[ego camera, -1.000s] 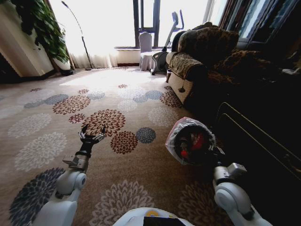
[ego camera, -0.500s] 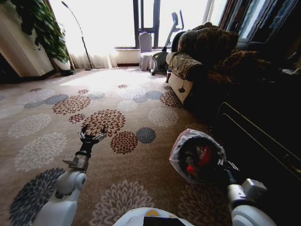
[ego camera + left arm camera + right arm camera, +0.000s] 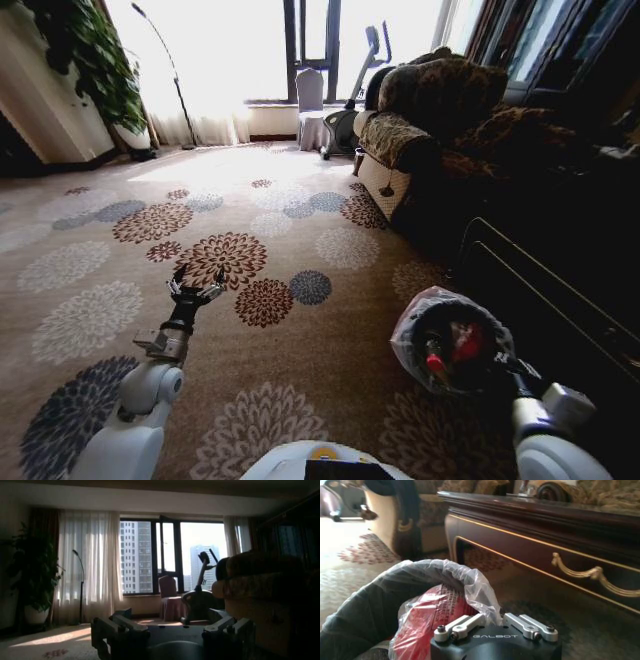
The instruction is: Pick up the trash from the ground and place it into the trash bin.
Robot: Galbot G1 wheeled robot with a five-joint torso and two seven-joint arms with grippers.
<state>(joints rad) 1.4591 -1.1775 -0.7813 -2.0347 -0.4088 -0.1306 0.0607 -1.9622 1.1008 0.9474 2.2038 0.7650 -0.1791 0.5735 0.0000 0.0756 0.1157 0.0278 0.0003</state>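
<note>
Patterned carpet (image 3: 260,240) runs up to a dark wooden cabinet (image 3: 560,528). Beside the cabinet the trash bin (image 3: 450,345), bag-lined, tips toward the robot above the carpet, its rim pinched tight in the right gripper (image 3: 492,625); something red, probably a wrapper (image 3: 427,618), lies inside. The left gripper (image 3: 194,290) hovers spread, empty.

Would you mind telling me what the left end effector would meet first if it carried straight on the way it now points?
Probably nothing close: the left end effector points out over the flowered carpet toward the window. Its wrist camera faces a draped chair far ahead, though depth is unclear.
</note>
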